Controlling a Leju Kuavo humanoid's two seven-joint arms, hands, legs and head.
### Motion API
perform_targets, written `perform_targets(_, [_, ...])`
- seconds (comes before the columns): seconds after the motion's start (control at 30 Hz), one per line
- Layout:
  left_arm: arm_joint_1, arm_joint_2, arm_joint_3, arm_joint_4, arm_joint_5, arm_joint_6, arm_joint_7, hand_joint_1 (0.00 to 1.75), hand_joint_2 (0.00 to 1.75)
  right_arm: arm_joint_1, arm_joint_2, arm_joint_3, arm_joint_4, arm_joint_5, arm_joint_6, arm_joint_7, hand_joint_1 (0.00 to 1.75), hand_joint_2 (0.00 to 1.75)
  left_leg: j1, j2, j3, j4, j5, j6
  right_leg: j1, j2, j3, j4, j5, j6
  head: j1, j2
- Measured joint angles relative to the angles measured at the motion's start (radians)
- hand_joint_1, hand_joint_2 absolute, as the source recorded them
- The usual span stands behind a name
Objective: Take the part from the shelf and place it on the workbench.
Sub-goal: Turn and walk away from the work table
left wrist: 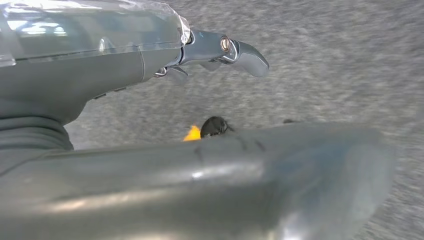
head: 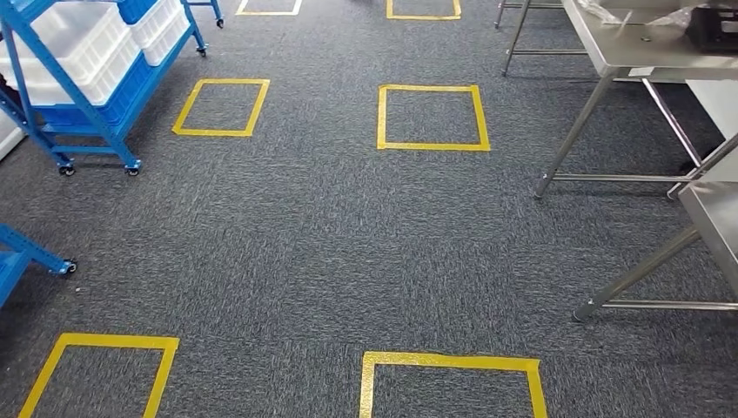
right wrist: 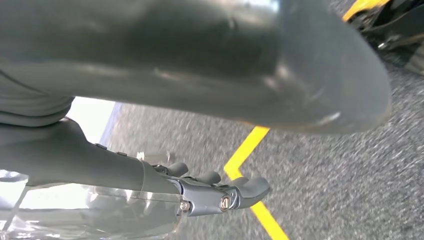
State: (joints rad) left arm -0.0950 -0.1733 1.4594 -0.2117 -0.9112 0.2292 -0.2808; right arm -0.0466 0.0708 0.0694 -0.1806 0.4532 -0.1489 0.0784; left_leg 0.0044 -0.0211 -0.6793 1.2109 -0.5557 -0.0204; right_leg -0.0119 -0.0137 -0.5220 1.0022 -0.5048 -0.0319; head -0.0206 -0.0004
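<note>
The blue wheeled shelf (head: 87, 104) stands at the far left and carries white bins (head: 78, 43); I cannot make out what they contain. A steel workbench (head: 627, 52) stands at the far right. My left hand (left wrist: 125, 70) hangs over the grey carpet, its fingers (left wrist: 240, 50) stretched out and apart from the thick thumb (left wrist: 225, 185). Nothing lies between them. My right hand (right wrist: 100, 165) hangs the same way, fingers (right wrist: 235, 192) straight, thumb (right wrist: 200, 65) apart, holding nothing. A clear glossy film lies along the back of each hand.
Yellow tape squares (head: 432, 117) mark the grey carpet between shelf and benches. A second steel bench (head: 714, 218) juts in at the right, its legs reaching onto the floor. Part of another blue frame (head: 26, 257) sits at the left edge. Clear bags (head: 609, 10) lie on the far bench.
</note>
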Motion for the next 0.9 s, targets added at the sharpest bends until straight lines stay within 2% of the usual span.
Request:
perform_targets(0.03, [-0.001, 0.000, -0.006, 0.000, -0.007, 0.006, 0.015, 0.00, 0.00, 0.001, -0.001, 0.000, 0.000, 0.004, 0.001, -0.001, 0.00, 0.00, 0.002, 0.008, -0.026, 0.062, -0.025, -0.002, 0.003, -0.014, -0.001, 0.000, 0.000, -0.001, 0.000, 0.000])
perform_targets(0.07, [0.000, 0.000, -0.010, 0.000, -0.011, 0.011, 0.029, 0.00, 0.00, 0.002, -0.002, 0.000, 0.000, 0.009, 0.001, -0.002, 0.00, 0.00, 0.004, 0.012, -0.037, 0.094, -0.032, -0.004, 0.005, -0.029, -0.002, 0.001, -0.001, -0.001, 0.000, 0.000])
perform_targets(0.1, [0.000, 0.000, -0.014, 0.000, -0.014, 0.014, 0.040, 0.00, 0.00, 0.001, -0.002, 0.000, 0.001, 0.012, 0.002, -0.004, 0.00, 0.00, 0.005, 0.015, -0.027, 0.085, -0.020, -0.004, 0.006, -0.041, -0.001, 0.001, -0.002, -0.001, 0.000, 0.000])
perform_targets(0.13, [0.001, 0.000, -0.018, 0.000, -0.016, 0.016, 0.048, 0.00, 0.00, 0.000, -0.002, 0.000, 0.001, 0.015, 0.002, -0.005, 0.00, 0.00, 0.005, 0.021, 0.003, 0.035, 0.008, -0.003, 0.007, -0.053, 0.001, 0.001, -0.003, 0.000, 0.000, 0.000])
perform_targets(0.17, [0.000, 0.001, -0.022, 0.000, -0.018, 0.017, 0.053, 0.00, 0.00, -0.002, -0.002, 0.000, 0.001, 0.016, 0.002, -0.007, 0.00, 0.00, 0.004, 0.040, 0.048, -0.042, 0.041, 0.001, 0.008, -0.065, 0.004, 0.002, -0.005, 0.002, 0.000, 0.000])
perform_targets(0.23, [-0.003, 0.003, -0.027, 0.000, -0.021, 0.019, 0.061, 0.00, 0.00, -0.003, -0.002, 0.000, 0.001, 0.017, 0.002, -0.010, 0.00, 0.00, -0.005, 0.085, 0.119, -0.171, 0.078, 0.010, 0.013, -0.086, 0.009, 0.004, -0.010, 0.011, 0.000, 0.000])
perform_targets(0.27, [-0.005, 0.004, -0.028, 0.000, -0.022, 0.019, 0.063, 0.00, 0.00, -0.003, -0.002, 0.000, 0.001, 0.018, 0.002, -0.010, 0.00, 0.00, -0.009, 0.099, 0.134, -0.200, 0.083, 0.015, 0.015, -0.096, 0.012, 0.004, -0.012, 0.016, 0.000, 0.000])
perform_targets(0.3, [-0.006, 0.005, -0.028, 0.000, -0.022, 0.020, 0.064, 0.00, 0.00, -0.004, -0.002, 0.000, 0.001, 0.018, 0.002, -0.011, 0.00, 0.00, -0.013, 0.098, 0.134, -0.207, 0.081, 0.019, 0.016, -0.106, 0.013, 0.004, -0.014, 0.020, 0.001, 0.000])
perform_targets(0.33, [-0.005, 0.006, -0.029, 0.000, -0.021, 0.021, 0.062, 0.00, 0.00, -0.007, -0.002, 0.000, 0.000, 0.019, 0.002, -0.011, 0.00, 0.00, -0.012, 0.084, 0.132, -0.209, 0.084, 0.024, 0.015, -0.115, 0.016, 0.003, -0.014, 0.026, 0.001, 0.000])
perform_targets(0.37, [-0.004, 0.006, -0.029, 0.000, -0.019, 0.022, 0.058, 0.00, 0.00, -0.009, -0.003, 0.000, 0.000, 0.020, 0.002, -0.010, 0.00, 0.00, -0.010, 0.073, 0.132, -0.214, 0.087, 0.028, 0.014, -0.110, 0.018, 0.006, -0.019, 0.032, 0.001, 0.000])
perform_targets(0.43, [-0.005, 0.006, -0.029, 0.000, -0.014, 0.022, 0.043, 0.00, 0.00, -0.010, -0.004, 0.000, 0.000, 0.021, 0.002, -0.009, 0.00, 0.00, -0.004, 0.050, 0.135, -0.224, 0.096, 0.039, 0.010, -0.059, -0.001, 0.054, -0.056, 0.041, 0.001, 0.000])
perform_targets(0.47, [-0.006, 0.006, -0.029, 0.000, -0.011, 0.022, 0.034, 0.00, 0.00, -0.009, -0.004, -0.001, 0.000, 0.020, 0.002, -0.008, 0.00, 0.00, -0.003, 0.040, 0.135, -0.226, 0.099, 0.043, 0.006, -0.025, -0.027, 0.108, -0.088, 0.044, 0.001, 0.000])
perform_targets(0.5, [-0.007, 0.005, -0.029, 0.000, -0.010, 0.021, 0.025, 0.00, 0.00, -0.007, -0.005, -0.002, 0.000, 0.019, 0.002, -0.008, 0.00, 0.00, -0.003, 0.028, 0.133, -0.226, 0.100, 0.045, 0.005, -0.003, -0.061, 0.176, -0.122, 0.045, 0.001, 0.000])
perform_targets(0.53, [-0.008, 0.004, -0.029, 0.000, -0.010, 0.020, 0.016, 0.00, 0.00, -0.005, -0.005, -0.004, 0.001, 0.017, 0.002, -0.008, 0.00, 0.00, -0.003, 0.015, 0.131, -0.225, 0.101, 0.046, 0.005, 0.006, -0.094, 0.241, -0.146, 0.046, 0.002, 0.000])
perform_targets(0.57, [-0.008, 0.003, -0.029, 0.000, -0.010, 0.018, 0.008, 0.00, 0.00, -0.005, -0.005, -0.006, 0.001, 0.016, 0.003, -0.008, 0.00, 0.00, -0.003, 0.000, 0.130, -0.224, 0.101, 0.047, 0.004, 0.009, -0.116, 0.281, -0.153, 0.046, 0.002, 0.000])
perform_targets(0.6, [-0.007, 0.001, -0.029, 0.000, -0.010, 0.014, 0.002, 0.00, 0.00, -0.004, -0.005, -0.010, 0.001, 0.014, 0.003, -0.007, 0.00, 0.00, -0.003, -0.015, 0.130, -0.222, 0.101, 0.046, 0.004, 0.011, -0.121, 0.285, -0.138, 0.046, 0.002, 0.000])
perform_targets(0.63, [-0.006, 0.000, -0.029, 0.000, -0.010, 0.011, -0.003, 0.00, 0.00, -0.004, -0.005, -0.013, 0.001, 0.013, 0.003, -0.005, 0.00, 0.00, -0.003, -0.030, 0.131, -0.220, 0.101, 0.046, 0.002, 0.015, -0.106, 0.248, -0.104, 0.045, 0.002, 0.000])
perform_targets(0.67, [-0.005, -0.002, -0.030, 0.000, -0.010, 0.009, -0.006, 0.00, 0.00, -0.004, -0.006, -0.015, 0.001, 0.012, 0.004, -0.002, 0.00, 0.00, -0.002, -0.045, 0.132, -0.217, 0.100, 0.044, 0.000, 0.026, -0.077, 0.179, -0.061, 0.044, 0.002, 0.000])
perform_targets(0.73, [-0.005, -0.005, -0.032, 0.000, -0.010, 0.007, -0.009, 0.00, 0.00, -0.003, -0.008, -0.019, 0.001, 0.012, 0.004, 0.001, 0.00, 0.00, -0.004, -0.069, 0.129, -0.211, 0.099, 0.035, -0.003, 0.067, -0.026, 0.057, -0.008, 0.041, 0.002, 0.000])
perform_targets(0.77, [-0.004, -0.005, -0.034, 0.000, -0.010, 0.006, -0.010, 0.00, 0.00, -0.003, -0.009, -0.021, 0.002, 0.012, 0.004, 0.002, 0.00, 0.00, -0.004, -0.079, 0.125, -0.209, 0.099, 0.029, -0.003, 0.080, -0.016, 0.028, 0.000, 0.039, 0.001, 0.000])
perform_targets(0.8, [-0.003, -0.005, -0.035, 0.000, -0.010, 0.006, -0.011, 0.00, 0.00, -0.004, -0.009, -0.023, 0.002, 0.012, 0.004, 0.002, 0.00, 0.00, -0.003, -0.087, 0.121, -0.208, 0.100, 0.023, -0.002, 0.084, -0.015, 0.022, -0.002, 0.036, 0.001, 0.000])
perform_targets(0.87, [0.000, -0.005, -0.035, 0.000, -0.010, 0.006, -0.012, 0.00, 0.00, -0.009, -0.008, -0.024, 0.002, 0.012, 0.004, 0.002, 0.00, 0.00, -0.001, -0.096, 0.114, -0.207, 0.102, 0.012, -0.002, 0.063, -0.015, 0.017, 0.003, 0.026, 0.001, 0.000])
perform_targets(0.9, [0.001, -0.005, -0.035, 0.000, -0.010, 0.006, -0.012, 0.00, 0.00, -0.009, -0.008, -0.024, 0.002, 0.012, 0.004, 0.002, 0.00, 0.00, -0.002, -0.080, 0.109, -0.197, 0.094, 0.007, -0.002, 0.052, -0.013, 0.013, 0.005, 0.018, 0.001, 0.000])
